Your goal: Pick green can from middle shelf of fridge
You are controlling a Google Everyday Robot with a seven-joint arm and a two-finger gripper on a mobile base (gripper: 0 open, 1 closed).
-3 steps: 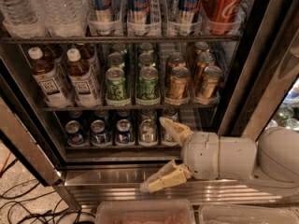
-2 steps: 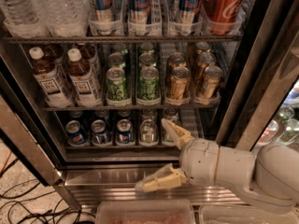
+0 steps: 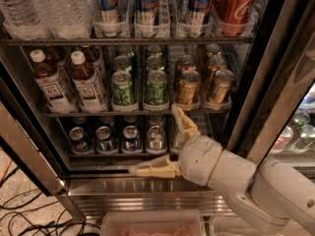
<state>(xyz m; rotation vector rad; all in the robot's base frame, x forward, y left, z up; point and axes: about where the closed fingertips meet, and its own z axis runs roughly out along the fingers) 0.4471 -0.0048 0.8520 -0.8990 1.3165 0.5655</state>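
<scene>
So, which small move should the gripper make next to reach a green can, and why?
Probably raise it. The gripper is open but sits below the middle shelf, in front of the lower cans, while the nearest green can stands above it at the shelf's front. Lifting should bring the fingers level with it.

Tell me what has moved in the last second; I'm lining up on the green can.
The gripper rose and shifted left, its upper finger now level with the middle shelf; it is open, holding nothing. The green can and other drinks stayed put.
</scene>
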